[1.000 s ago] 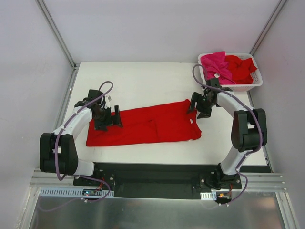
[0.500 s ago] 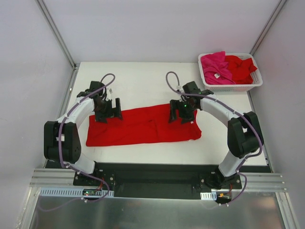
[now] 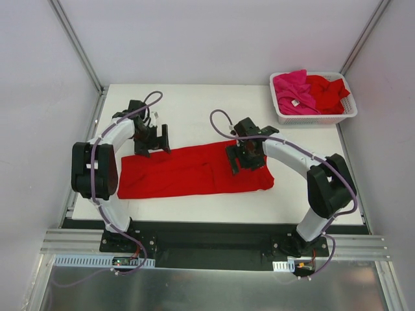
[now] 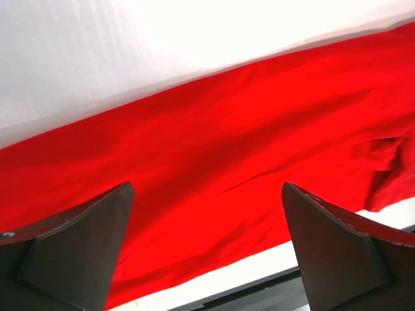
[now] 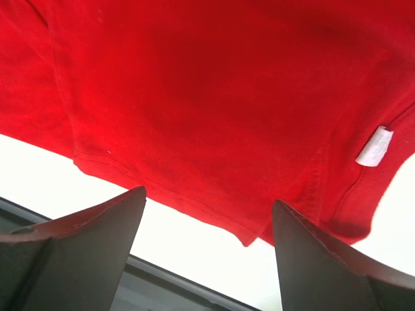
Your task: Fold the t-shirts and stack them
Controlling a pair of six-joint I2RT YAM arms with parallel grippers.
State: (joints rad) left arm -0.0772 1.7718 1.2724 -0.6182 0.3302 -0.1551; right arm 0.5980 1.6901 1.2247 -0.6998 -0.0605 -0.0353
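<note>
A bright red t-shirt (image 3: 194, 170) lies flat, folded lengthwise into a long strip, across the middle of the white table. My left gripper (image 3: 152, 141) hovers open and empty over its far left end; the left wrist view shows the red cloth (image 4: 214, 168) below wide-apart fingers (image 4: 71, 246). My right gripper (image 3: 245, 157) hovers open and empty over the shirt's right part; the right wrist view shows the cloth (image 5: 214, 91), a hem and a small white label (image 5: 374, 146). A magenta-pink shirt (image 3: 293, 89) and a red shirt (image 3: 326, 91) lie in the basket.
The white slotted plastic basket (image 3: 337, 118) stands at the table's far right corner. Metal frame posts (image 3: 76, 45) rise at the back corners. The black base plate (image 3: 214, 236) runs along the near edge.
Both grippers moved: the left went toward the table's far side along the shirt's far left end, the right swung left from the shirt's right edge to over its right part. The shirt lies unchanged.
</note>
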